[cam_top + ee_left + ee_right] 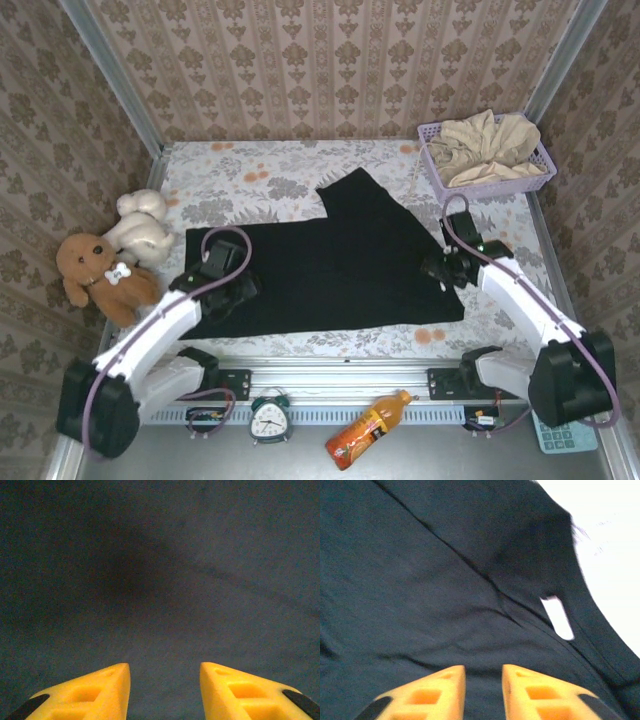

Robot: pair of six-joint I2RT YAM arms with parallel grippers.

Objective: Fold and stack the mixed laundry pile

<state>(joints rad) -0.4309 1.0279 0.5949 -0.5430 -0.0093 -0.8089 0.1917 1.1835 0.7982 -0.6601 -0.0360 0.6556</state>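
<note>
Black T-shirt: lying flat across the middle of the tabletop, black T-shirt with one sleeve pointing to the far side. I see it already folded in half lengthwise.
Beige garment: bunched up inside the lavender basket at the far right corner, beige garment not taken out and well apart from the shirt.
Left claw: hovering low over the shirt's left end, left claw with its jaws parted and only dark cloth beyond them, nothing between.
Right claw: hovering above the shirt's right edge near a small white tag, right claw with a narrow gap between its jaws. The wrist view is blurred, but I can tell that no fabric is pinched.
Progress: early, by my reckoning. One garment is laid out ready, and neither is fully folded (no stack anywhere).
Left to do: finish folding the shirt, fetch the beige piece from the basket, fold that too, then set one on the other.
Bystanders: the brown plush toy and the white plush toy sit off at the left edge, clear of the shirt.
</note>
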